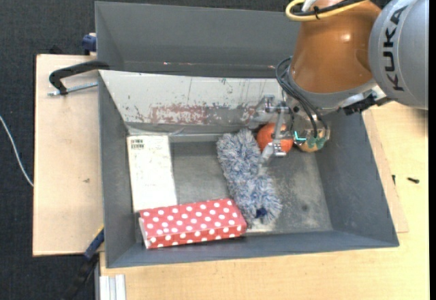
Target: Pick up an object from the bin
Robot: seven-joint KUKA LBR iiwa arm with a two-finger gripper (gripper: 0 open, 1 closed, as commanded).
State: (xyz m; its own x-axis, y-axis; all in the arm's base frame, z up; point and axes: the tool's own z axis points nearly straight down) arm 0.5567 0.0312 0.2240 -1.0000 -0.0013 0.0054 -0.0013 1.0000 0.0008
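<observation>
My gripper (pixel 278 148) hangs under the arm's orange cover at the right of the bin's middle, close to the back wall. A small round orange thing (pixel 274 135) sits right against it. A fluffy blue-and-white duster head (pixel 246 176) lies just to the left and in front, its upper end touching the orange thing. A small green-and-orange thing (pixel 311 143) shows just right of the gripper.
A flat white box with a label (pixel 151 172) lies along the left wall. A red box with white dots (pixel 193 222) lies along the front wall. Bare bin floor shows at the front right.
</observation>
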